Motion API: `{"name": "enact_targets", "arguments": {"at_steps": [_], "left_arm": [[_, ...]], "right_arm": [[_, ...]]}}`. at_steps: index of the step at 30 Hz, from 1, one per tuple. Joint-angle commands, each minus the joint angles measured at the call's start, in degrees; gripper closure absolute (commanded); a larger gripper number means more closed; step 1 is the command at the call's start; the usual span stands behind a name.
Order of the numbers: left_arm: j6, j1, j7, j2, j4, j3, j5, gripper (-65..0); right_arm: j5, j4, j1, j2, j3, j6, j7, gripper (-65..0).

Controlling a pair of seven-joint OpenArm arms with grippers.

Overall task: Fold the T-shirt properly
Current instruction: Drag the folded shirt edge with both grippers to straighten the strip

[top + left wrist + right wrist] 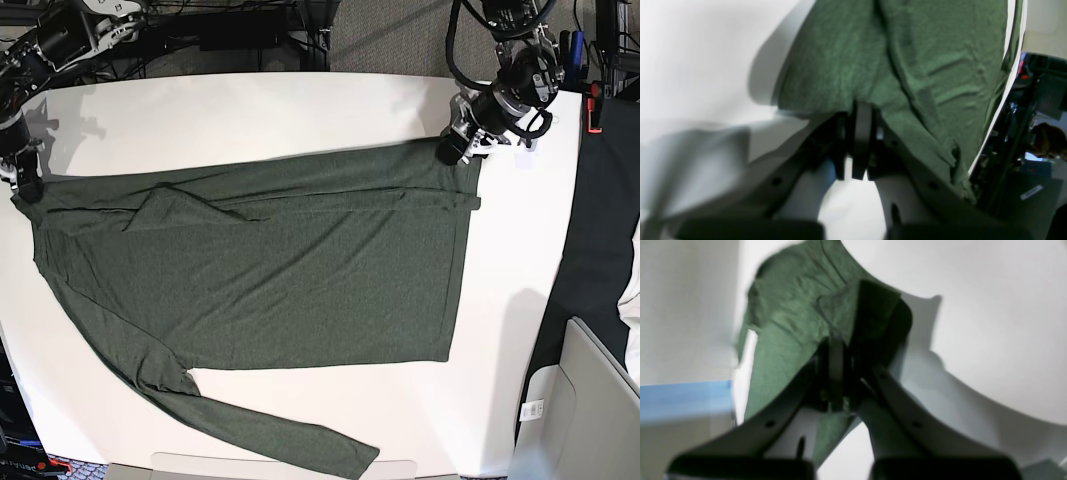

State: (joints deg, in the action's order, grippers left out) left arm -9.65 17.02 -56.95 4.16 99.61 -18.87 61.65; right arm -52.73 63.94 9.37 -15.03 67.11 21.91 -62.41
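Spreading across a white table (300, 105), the T-shirt (280, 270) lies flat with one sleeve trailing toward the near edge (its cuff close to the table's rim). The left gripper (858, 110) is clamped on the shirt's far corner beside the table's right edge; the right gripper (836, 346) pinches fabric at the opposite end. Bare tabletop lies beyond the shirt; dark equipment (200, 25) borders the back.

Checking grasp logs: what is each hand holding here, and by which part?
Both hold the T-shirt. The left hand pinches its far corner at the hem end; the right hand pinches the far edge at the opposite, shoulder end.
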Motion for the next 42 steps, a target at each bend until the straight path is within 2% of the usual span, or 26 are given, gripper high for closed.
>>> {"name": "enact_targets", "arguments": {"at_steps": [1, 9, 16, 27, 42], "left_arm": [[0.2, 0.0, -0.33, 0.45, 1.79, -0.25, 1.25, -0.4], [0.2, 2.98, -0.41, 0.45, 2.5, -0.34, 1.25, -0.4], [0.2, 7.03, -0.41, 0.54, 8.74, -0.34, 1.25, -0.4], [0.2, 11.51, -0.33, 0.54, 11.02, -0.42, 1.25, -0.3], [0.2, 14.5, -0.41, 0.36, 11.02, -2.71, 2.48, -0.4]], "right_arm": [[0.64, 0.28, -1.06, -1.46, 0.54, -0.94, 0.04, -0.2], [-7.53, 0.37, -9.59, -4.36, 0.54, -0.86, 0.04, -0.2], [-12.63, 0.54, -13.63, -6.38, 0.62, -0.86, 0.04, -0.2], [-12.98, 5.55, -16.88, -7.0, 3.97, -0.86, -1.19, -0.2], [-14.48, 5.46, -18.03, -6.91, 3.53, -0.86, -1.19, -0.5]]}}
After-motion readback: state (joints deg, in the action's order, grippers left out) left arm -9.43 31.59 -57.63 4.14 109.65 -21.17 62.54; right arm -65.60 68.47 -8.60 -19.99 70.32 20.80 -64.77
